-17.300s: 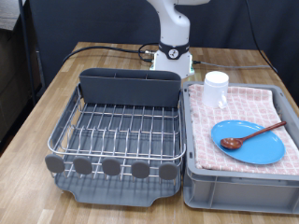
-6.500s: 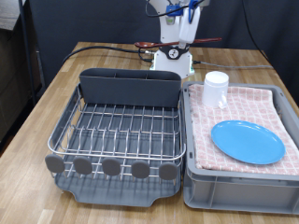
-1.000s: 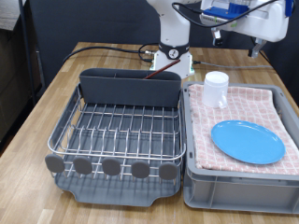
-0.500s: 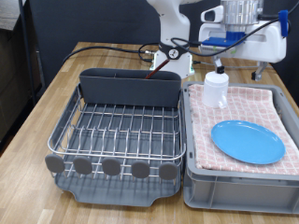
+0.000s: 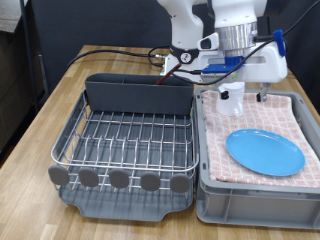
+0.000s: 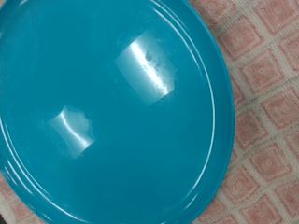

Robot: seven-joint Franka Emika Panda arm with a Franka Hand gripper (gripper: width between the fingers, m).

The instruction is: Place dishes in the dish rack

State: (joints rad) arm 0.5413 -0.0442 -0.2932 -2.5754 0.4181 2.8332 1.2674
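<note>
the spoon [image 5: 172, 84] now lies in the trough; the arm has dropped in front of the cup [image 5: 231, 100].

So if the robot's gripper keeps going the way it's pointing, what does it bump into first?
Most likely the blue plate: in the exterior view the gripper hangs in front of the cup, pointing down at the plate. The wrist view is filled by the blue plate on the pink checked cloth, so depth is uncertain.

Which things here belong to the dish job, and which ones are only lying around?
Belong to the job:
- blue plate, lying on the cloth
- white cup, right behind the gripper
- wooden spoon, its handle showing in the rack's trough
- dish rack

Only lying about:
- pink checked cloth
- grey bin holding the cloth
- black cables on the table
</note>
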